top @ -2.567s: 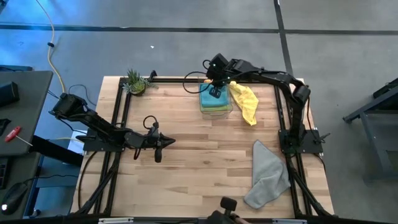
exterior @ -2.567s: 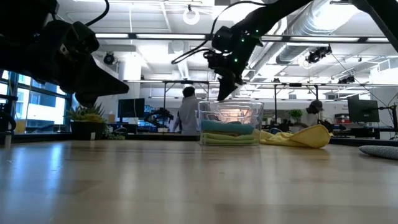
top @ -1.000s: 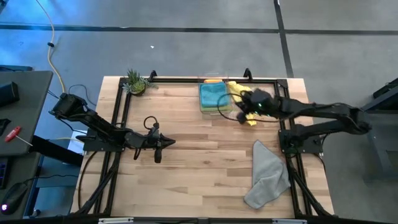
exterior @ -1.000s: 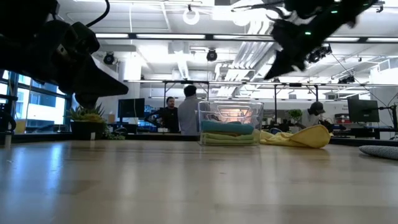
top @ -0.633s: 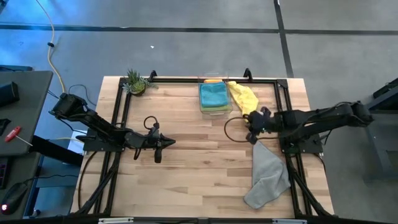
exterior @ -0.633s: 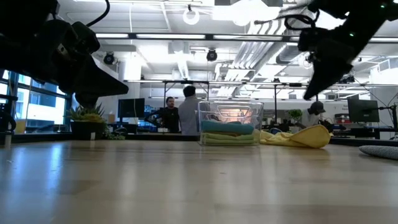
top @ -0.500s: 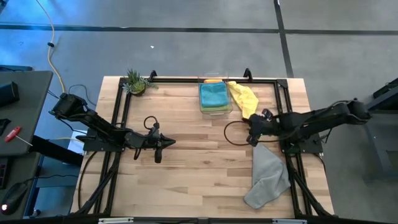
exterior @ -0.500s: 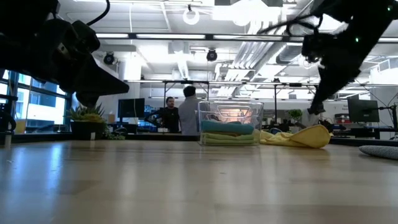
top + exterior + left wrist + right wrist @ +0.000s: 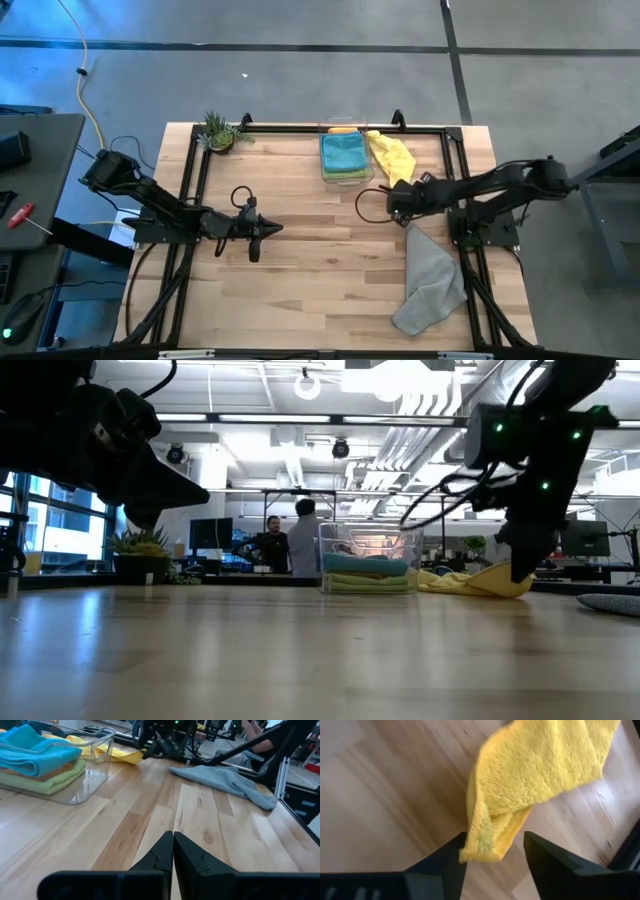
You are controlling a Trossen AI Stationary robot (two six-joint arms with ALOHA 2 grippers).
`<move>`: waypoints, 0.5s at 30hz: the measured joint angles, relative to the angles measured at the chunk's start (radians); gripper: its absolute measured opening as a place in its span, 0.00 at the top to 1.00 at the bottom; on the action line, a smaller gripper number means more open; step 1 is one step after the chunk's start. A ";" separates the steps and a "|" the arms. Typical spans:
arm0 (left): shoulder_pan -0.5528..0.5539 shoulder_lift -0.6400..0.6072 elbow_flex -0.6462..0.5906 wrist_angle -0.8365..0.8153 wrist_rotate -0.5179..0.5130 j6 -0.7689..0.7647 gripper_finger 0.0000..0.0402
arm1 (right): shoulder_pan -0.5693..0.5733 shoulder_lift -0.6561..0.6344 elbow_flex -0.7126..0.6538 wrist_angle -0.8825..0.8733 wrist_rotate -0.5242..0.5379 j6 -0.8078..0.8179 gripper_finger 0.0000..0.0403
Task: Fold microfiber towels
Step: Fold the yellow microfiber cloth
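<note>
a small potted plant (image 9: 217, 131) stands at a back corner of the wooden bench (image 9: 310, 260); a clear plastic bin (image 9: 347, 160) sits mid-back; two people (image 9: 290, 545) stand far behind.

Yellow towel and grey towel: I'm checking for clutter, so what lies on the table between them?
In the high view, the right gripper hangs open over the bare wood separating the yellow towel from the grey towel.

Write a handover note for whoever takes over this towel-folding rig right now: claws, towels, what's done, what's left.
Left claw: shut, empty, waiting over the table's left side.
Right claw: open, straddling the near corner of the yellow towel, not yet gripping.
Teal towel on top, lime towel and orange towel sit folded in the clear bin.
Yellow towel lies crumpled beside the bin; grey towel lies loose at the table's right front.
Left to do: fold yellow and grey.
</note>
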State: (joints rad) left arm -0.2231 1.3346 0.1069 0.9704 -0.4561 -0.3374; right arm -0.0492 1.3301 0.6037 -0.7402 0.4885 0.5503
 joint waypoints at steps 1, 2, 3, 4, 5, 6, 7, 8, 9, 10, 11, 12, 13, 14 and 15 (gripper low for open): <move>0.000 0.000 0.000 0.001 0.000 0.000 0.99 | -0.011 0.011 0.000 0.000 0.000 0.000 0.56; 0.000 0.000 0.000 0.000 0.000 0.000 0.99 | -0.020 0.021 0.000 0.000 0.000 -0.001 0.60; 0.000 0.000 0.000 0.000 0.000 0.000 0.99 | -0.028 0.032 0.000 0.000 -0.001 -0.004 0.63; 0.000 0.000 0.000 0.005 0.000 0.000 0.99 | -0.035 0.042 0.000 -0.002 -0.003 -0.007 0.67; 0.000 0.000 0.000 0.007 0.000 0.000 0.99 | -0.039 0.049 0.000 -0.005 -0.008 -0.007 0.71; 0.000 0.000 0.000 0.006 0.000 0.000 0.99 | -0.042 0.056 0.000 -0.002 -0.011 -0.008 0.76; 0.000 0.000 0.000 0.006 0.000 0.000 0.99 | -0.043 0.061 0.000 -0.005 -0.018 -0.010 0.81; 0.000 0.000 0.000 0.007 0.000 -0.001 0.99 | -0.042 0.063 0.000 -0.009 -0.021 -0.014 0.86; 0.000 0.000 0.000 0.007 0.000 -0.002 0.99 | -0.038 0.063 0.000 -0.008 -0.022 -0.017 0.91; 0.000 0.000 0.000 0.007 0.000 -0.002 0.99 | -0.033 0.061 0.000 -0.011 -0.022 -0.018 0.96; 0.000 0.000 0.000 0.010 0.002 -0.003 0.99 | -0.027 0.056 0.000 -0.019 -0.021 -0.023 0.98; 0.000 0.000 0.000 0.014 0.009 -0.003 0.99 | -0.020 0.049 0.003 -0.036 -0.020 -0.028 0.98; 0.000 0.000 0.000 0.015 0.015 -0.003 0.99 | -0.013 0.042 0.009 -0.062 -0.022 -0.030 0.97; 0.000 0.000 0.000 0.016 0.025 -0.002 0.99 | -0.006 0.036 0.020 -0.098 -0.024 -0.026 0.96; 0.000 0.000 0.000 0.018 0.032 -0.001 0.99 | 0.002 0.028 0.032 -0.129 -0.028 -0.014 0.95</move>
State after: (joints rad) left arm -0.2230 1.3346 0.1070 0.9884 -0.4236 -0.3382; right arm -0.0475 1.3579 0.6358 -0.8695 0.4600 0.5358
